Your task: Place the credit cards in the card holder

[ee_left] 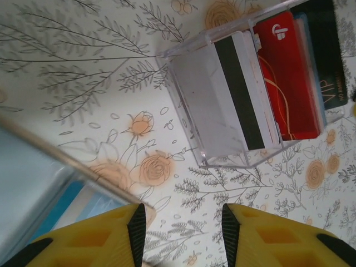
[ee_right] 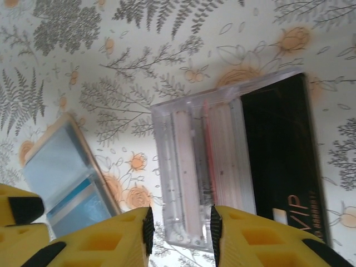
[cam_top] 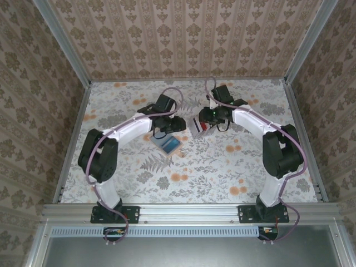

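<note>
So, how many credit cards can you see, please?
4, fanned in a clear case: a white card with a black stripe, a red card, a blue card edge-on behind it, a black VIP card outermost. More may be hidden.

The top external camera looks down from above and behind the arm bases (cam_top: 114, 214) over the whole table (cam_top: 222, 167). Both wrist cameras hang close, facing down, sharing the credit cards (ee_left: 289, 83) and card holder (ee_left: 33, 183).
</note>
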